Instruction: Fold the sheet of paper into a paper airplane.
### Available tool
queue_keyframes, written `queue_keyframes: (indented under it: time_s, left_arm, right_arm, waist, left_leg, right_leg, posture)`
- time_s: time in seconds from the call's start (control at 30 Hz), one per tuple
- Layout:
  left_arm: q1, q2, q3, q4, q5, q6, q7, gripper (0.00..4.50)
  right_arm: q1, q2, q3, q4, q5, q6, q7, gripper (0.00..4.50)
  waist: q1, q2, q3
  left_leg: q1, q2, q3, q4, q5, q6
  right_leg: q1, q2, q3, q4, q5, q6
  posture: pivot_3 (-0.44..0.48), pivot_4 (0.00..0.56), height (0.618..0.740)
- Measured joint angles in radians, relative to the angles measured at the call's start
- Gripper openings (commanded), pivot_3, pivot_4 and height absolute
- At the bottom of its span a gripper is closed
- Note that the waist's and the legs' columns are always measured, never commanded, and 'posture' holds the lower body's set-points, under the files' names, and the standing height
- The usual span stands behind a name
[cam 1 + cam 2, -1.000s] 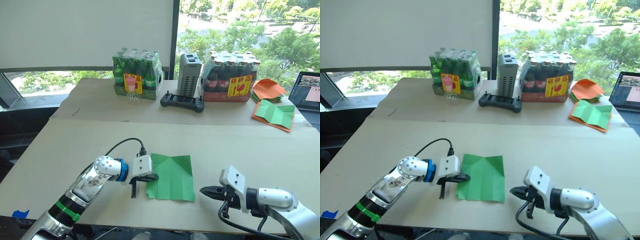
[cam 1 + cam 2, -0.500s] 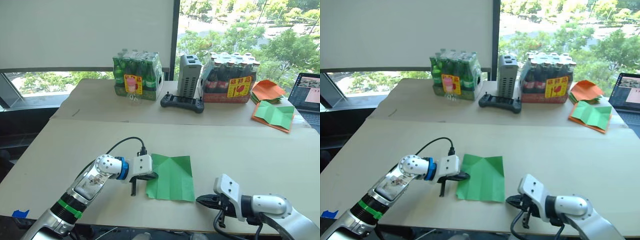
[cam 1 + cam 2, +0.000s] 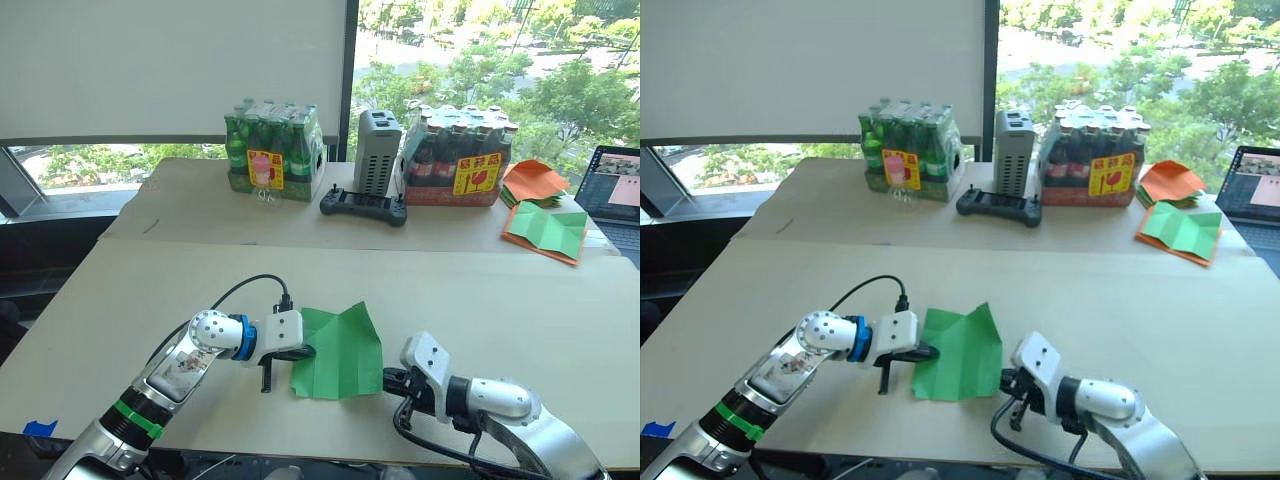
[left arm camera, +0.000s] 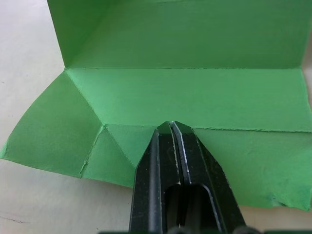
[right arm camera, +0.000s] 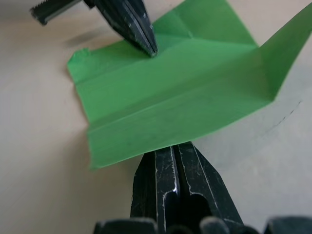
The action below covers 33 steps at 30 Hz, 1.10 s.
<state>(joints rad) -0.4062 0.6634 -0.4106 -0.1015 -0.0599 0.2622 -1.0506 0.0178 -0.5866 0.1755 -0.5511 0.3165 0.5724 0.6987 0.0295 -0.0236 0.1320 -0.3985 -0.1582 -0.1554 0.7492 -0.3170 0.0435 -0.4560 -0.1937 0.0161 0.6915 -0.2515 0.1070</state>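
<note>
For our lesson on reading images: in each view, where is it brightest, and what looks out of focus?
Left eye view: sunlit trees behind the window are brightest; the table is evenly lit. Right wrist view: the near edge of the sheet of paper is blurred, and so is the table. Left wrist view: the paper's crease lines are sharp.

The sheet of paper (image 3: 338, 352) lies on the near table (image 3: 520, 300), between the left gripper (image 3: 304, 352), whose tips rest on its left edge, and the right gripper (image 3: 388, 380), pressed against its right edge, which stands lifted off the table. On the far table (image 3: 180, 200) behind, a pack of bottles (image 3: 272, 150) stands to the left, a boxy device (image 3: 377, 150) in the middle with a controller (image 3: 364, 206) just before it, and a second pack of bottles (image 3: 458, 156) to the right. Farther right lie a stack of folded papers (image 3: 532, 181) with a creased sheet (image 3: 546, 230) before them, and a laptop (image 3: 616, 186) at the far right edge.
</note>
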Motion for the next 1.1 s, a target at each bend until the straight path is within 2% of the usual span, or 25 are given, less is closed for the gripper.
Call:
queue_keyframes:
  time_s: [0.23, 0.43, 0.67, 0.83, 0.97, 1.1]
  left_arm:
    - [0.002, 0.0, 0.002, -0.002, 0.001, 0.0, 0.001, 0.0]
    - [0.024, 0.009, 0.021, -0.023, 0.001, 0.006, 0.009, 0.0]
    - [0.079, 0.05, 0.078, -0.096, -0.004, 0.079, 0.03, 0.0]
    - [0.144, 0.08, 0.223, -0.146, -0.089, 0.217, 0.057, 0.0]
    - [0.126, 0.042, 0.337, -0.217, -0.226, 0.309, 0.062, 0.0]
    - [0.124, 0.005, 0.34, -0.233, -0.292, 0.338, 0.056, 0.0]
  right_arm:
    - [-0.099, 0.076, 0.057, 0.022, -0.001, 0.009, -0.022, 0.03]
    - [-0.177, 0.17, 0.172, 0.164, -0.065, -0.018, -0.031, 0.03]
    - [-0.21, 0.19, 0.206, 0.25, -0.106, -0.053, -0.019, 0.03]
    - [-0.219, 0.182, 0.207, 0.261, -0.111, -0.064, 0.002, 0.03]
    - [-0.229, 0.18, 0.207, 0.27, -0.117, -0.065, 0.014, 0.03]
    - [-0.232, 0.184, 0.209, 0.273, -0.117, -0.065, 0.018, 0.03]
  waist:
    - [-0.002, 0.0, 0.0]
    - [-0.012, 0.0, 0.0]
    - [-0.028, 0.001, 0.0]
    - [-0.031, 0.001, 0.001]
    - [-0.023, 0.001, 0.001]
    - [-0.022, 0.001, 0.001]
  left_leg:
    - [0.0, 0.0, 0.0, 0.0, 0.002, -0.003]
    - [0.0, 0.0, 0.0, -0.001, 0.003, -0.005]
    - [0.0, 0.0, -0.001, -0.003, 0.003, -0.006]
    - [-0.001, 0.0, -0.001, -0.003, 0.003, -0.006]
    - [-0.001, 0.0, -0.002, -0.003, 0.003, -0.006]
    - [-0.001, 0.0, -0.001, -0.003, 0.004, -0.007]
  right_leg:
    - [0.0, 0.0, 0.0, 0.0, 0.0, 0.0]
    - [-0.001, 0.0, 0.0, 0.0, 0.0, 0.0]
    - [-0.002, 0.002, 0.0, 0.001, 0.0, -0.001]
    - [-0.004, 0.002, 0.0, 0.001, 0.0, -0.001]
    - [-0.003, 0.002, -0.001, 0.0, 0.0, -0.001]
    - [-0.003, 0.002, -0.001, 0.0, 0.0, -0.001]
  posture:
    - [0.0, 0.15, 0.675]
    - [0.0, 0.15, 0.675]
    - [0.0, 0.15, 0.675]
    - [0.0, 0.15, 0.675]
    - [0.0, 0.15, 0.675]
    - [0.0, 0.15, 0.675]
